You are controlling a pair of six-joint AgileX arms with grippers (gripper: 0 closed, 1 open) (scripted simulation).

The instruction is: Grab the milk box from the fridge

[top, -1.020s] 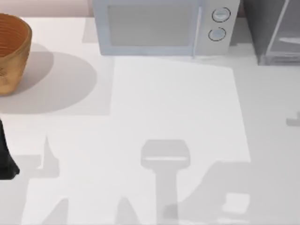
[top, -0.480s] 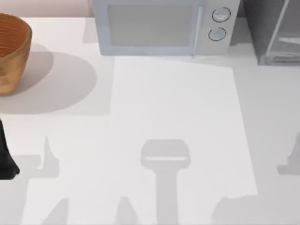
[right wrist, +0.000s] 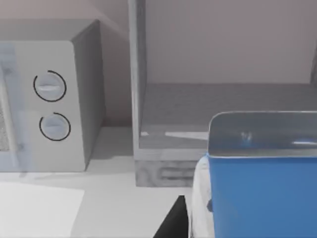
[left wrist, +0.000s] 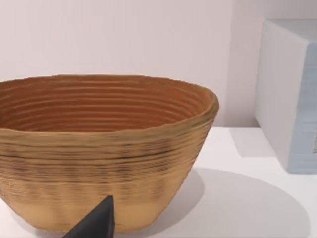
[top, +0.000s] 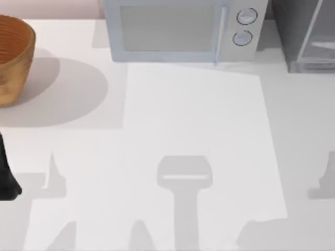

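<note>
The milk box (right wrist: 257,193), blue with a white side and a pale top, looms close in the right wrist view, outside and in front of the fridge (right wrist: 163,163). My right gripper (right wrist: 247,229) is shut on it, with one dark fingertip (right wrist: 172,220) pressed against its white side. The fridge's grey inner floor lies bare behind the carton. In the top view the fridge (top: 303,36) stands at the back right corner of the table. My left arm (top: 7,175) stays parked at the table's left edge, facing the basket.
A light grey-blue microwave (top: 172,31) with two round knobs stands at the back centre, just left of the fridge. A woven brown basket (top: 13,57) sits at the back left, close in front of the left wrist camera (left wrist: 99,148).
The right arm's shadow on the table has slid toward the right edge and front. The left arm, basket and microwave have not moved.
</note>
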